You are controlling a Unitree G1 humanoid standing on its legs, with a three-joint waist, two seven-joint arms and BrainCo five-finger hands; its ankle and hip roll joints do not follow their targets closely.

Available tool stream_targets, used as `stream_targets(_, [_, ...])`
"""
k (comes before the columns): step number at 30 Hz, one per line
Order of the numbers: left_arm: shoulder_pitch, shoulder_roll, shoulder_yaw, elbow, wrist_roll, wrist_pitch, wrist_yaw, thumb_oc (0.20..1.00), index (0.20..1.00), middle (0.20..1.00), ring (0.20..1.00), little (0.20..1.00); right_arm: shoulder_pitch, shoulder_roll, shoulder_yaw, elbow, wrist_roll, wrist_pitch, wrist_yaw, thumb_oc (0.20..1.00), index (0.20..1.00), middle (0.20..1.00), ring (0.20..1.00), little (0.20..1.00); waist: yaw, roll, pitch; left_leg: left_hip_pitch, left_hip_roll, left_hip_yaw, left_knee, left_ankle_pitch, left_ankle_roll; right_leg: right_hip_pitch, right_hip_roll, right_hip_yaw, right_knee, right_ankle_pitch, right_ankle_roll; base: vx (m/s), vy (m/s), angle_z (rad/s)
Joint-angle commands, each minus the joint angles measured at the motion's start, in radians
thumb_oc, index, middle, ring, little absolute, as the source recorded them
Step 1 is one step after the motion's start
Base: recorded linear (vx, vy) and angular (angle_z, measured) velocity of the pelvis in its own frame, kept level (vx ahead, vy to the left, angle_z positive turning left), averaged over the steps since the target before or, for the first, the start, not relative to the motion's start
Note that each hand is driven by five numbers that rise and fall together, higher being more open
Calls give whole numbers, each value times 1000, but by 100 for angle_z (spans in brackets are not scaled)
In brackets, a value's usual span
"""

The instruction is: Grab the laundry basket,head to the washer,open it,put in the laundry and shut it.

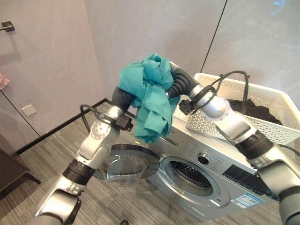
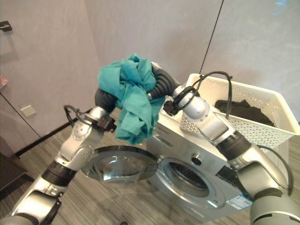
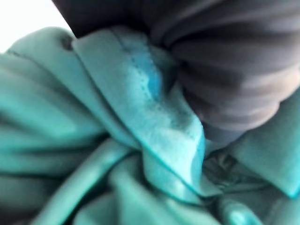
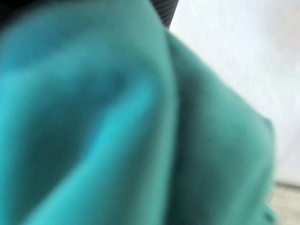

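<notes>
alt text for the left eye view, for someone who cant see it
Both robot hands, left hand and right hand, lift a bunched teal garment above a silver front-loading washer whose round door hangs open. A white laundry basket on top holds dark clothes.

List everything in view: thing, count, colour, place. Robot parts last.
Garment: one, teal, bunched between both hands above the open washer door, one end hanging down.
Washer: one, silver, front-loading, drum opening exposed.
Washer door: one, round with clear window, swung open toward the robot's left.
Laundry basket: one, white, perforated, resting on top of the washer.
Dark clothing: one pile, black, inside the basket.
Wall socket plate: one, pale, low on the wall to the left.
Left hand: dark cover showing, fingers buried in the garment.
Right hand: dark cover showing, fingers buried in the garment.
</notes>
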Motion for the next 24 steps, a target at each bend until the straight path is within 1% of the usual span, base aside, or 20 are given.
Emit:
stream_targets(1, [25,5,-123,4,-78,49,-82,200,200,200,200,200,-217,-7,-172,-29,-9,-110,-142,1000,1000,1000,1000,1000,-2,-32,-10,-44,47,-58,-10,-15,-12,56,-71,-20,0,-54,104,0,0,0])
stream_targets(3, [119,5,-98,1,-140,75,-111,200,200,200,200,200,-185,-68,-260,-41,-23,-126,-198,1000,1000,1000,1000,1000,-10,-37,-11,-43,45,-57,-10,-20,-8,56,-73,-17,1,-54,105,0,0,0])
stream_targets(5, [144,9,-94,3,-152,83,-119,200,200,200,200,200,-163,-74,-290,-52,-18,-135,-207,1000,1000,1000,1000,1000,-11,-40,-13,-41,44,-56,-10,-23,-6,57,-73,-15,1,-54,106,0,0,0])
stream_targets(6, [196,6,-82,14,-170,92,-131,200,200,200,200,200,-133,-104,-346,-64,-30,-145,-242,1000,1000,1000,1000,1000,-18,-42,-13,-36,42,-52,-10,-28,-2,57,-73,-10,2,-53,107,0,0,0])
stream_targets(8, [237,10,-61,19,-173,97,-144,200,200,200,200,200,-96,-155,-413,-99,-76,-147,-275,1000,1000,1000,1000,1000,-27,-46,-16,-30,40,-48,-10,-34,3,55,-76,-2,2,-52,110,-6,46,0])
stream_targets(10, [255,10,-63,25,-175,106,-147,200,200,200,200,200,-62,-170,-455,-122,-86,-148,-293,1000,1000,1000,1000,1000,-30,-50,-18,-23,39,-44,-10,-39,7,55,-78,4,3,-51,112,4,47,-4])
stream_targets(11, [293,7,-48,33,-170,114,-149,200,200,200,200,200,-16,-203,-516,-141,-103,-151,-326,1000,1000,1000,1000,1000,-42,-50,-20,-13,35,-36,-10,-48,14,56,-81,15,2,-51,114,11,33,-9])
stream_targets(12, [294,7,-49,33,-170,114,-149,200,200,200,200,200,-13,-203,-519,-143,-103,-151,-325,1000,1000,1000,1000,1000,-40,-51,-20,-12,35,-35,-10,-48,14,56,-81,16,2,-51,115,15,67,-9])
stream_targets(13, [330,1,-38,42,-164,125,-154,200,200,200,200,200,40,-245,-605,-168,-133,-156,-376,1000,1000,1000,1000,1000,-61,-46,-19,0,31,-25,-6,-60,21,58,-83,31,3,-50,117,4,38,-10])
stream_targets(14, [331,3,-41,41,-163,126,-154,200,200,200,200,200,51,-244,-613,-173,-134,-156,-377,1000,1000,1000,1000,1000,-57,-49,-20,1,31,-23,-6,-60,22,58,-84,32,3,-49,117,-1,83,-11])
stream_targets(15, [360,0,-25,57,-155,131,-156,200,200,200,200,200,129,-303,-702,-183,-184,-134,-427,1000,1000,1000,1000,1000,-78,-46,-17,13,25,-10,1,-68,27,56,-87,51,4,-47,120,-5,49,-18])
stream_targets(16, [360,2,-28,57,-154,132,-157,200,200,200,200,200,139,-303,-709,-186,-185,-135,-428,1000,1000,1000,1000,1000,-74,-49,-18,14,25,-9,2,-68,27,56,-87,52,4,-47,121,9,73,-19])
stream_targets(17, [375,-5,-13,63,-147,135,-162,200,200,200,200,200,186,-348,-773,-181,-213,-115,-459,1000,1000,1000,1000,1000,-93,-43,-15,22,25,0,11,-82,28,57,-87,65,5,-50,124,-36,75,-31])
stream_targets(18, [409,-14,-2,82,-138,143,-168,200,200,200,200,200,343,-385,-926,-176,-240,-89,-506,1000,1000,1000,1000,1000,-113,-45,-7,20,19,23,32,-91,34,43,-90,95,3,-38,128,-53,99,-30])
stream_targets(19, [425,-15,13,90,-137,147,-172,200,200,200,200,200,437,-394,-1013,-171,-245,-79,-515,1000,1000,1000,1000,1000,-126,-43,-5,20,18,32,32,-93,37,34,-91,110,2,-32,131,-110,113,-58])
stream_targets(20, [464,-13,39,100,-136,157,-182,200,200,200,200,200,652,-396,-1205,-134,-256,-54,-545,1000,1000,1000,1000,1000,-157,-46,0,25,16,58,20,-94,42,11,-92,142,0,-21,139,-67,91,-57])
stream_targets(21, [486,-12,67,117,-127,165,-186,200,200,200,200,200,768,-394,-1310,-65,-261,-17,-567,1000,1000,1000,1000,1000,-197,-43,5,32,16,76,13,-99,44,0,-90,159,2,-19,144,-85,66,-64])
stream_targets(22, [491,0,60,124,-121,172,-191,200,200,200,200,200,852,-384,-1369,-31,-256,-13,-577,1000,1000,1000,1000,1000,-195,-51,6,27,13,84,9,-90,45,-10,-91,167,0,-10,144,-39,26,-48])
stream_targets(23, [491,3,52,124,-120,173,-193,200,200,200,200,200,871,-383,-1384,-28,-252,-19,-578,1000,1000,1000,1000,1000,-186,-54,4,27,13,85,8,-89,45,-12,-91,169,0,-10,144,-52,9,-65])
stream_targets(24, [506,6,61,140,-113,177,-194,200,200,200,200,200,968,-343,-1451,49,-234,-3,-599,1000,1000,1000,1000,1000,-193,-56,9,28,14,94,3,-89,45,-18,-90,177,1,-8,145,-16,24,-72])
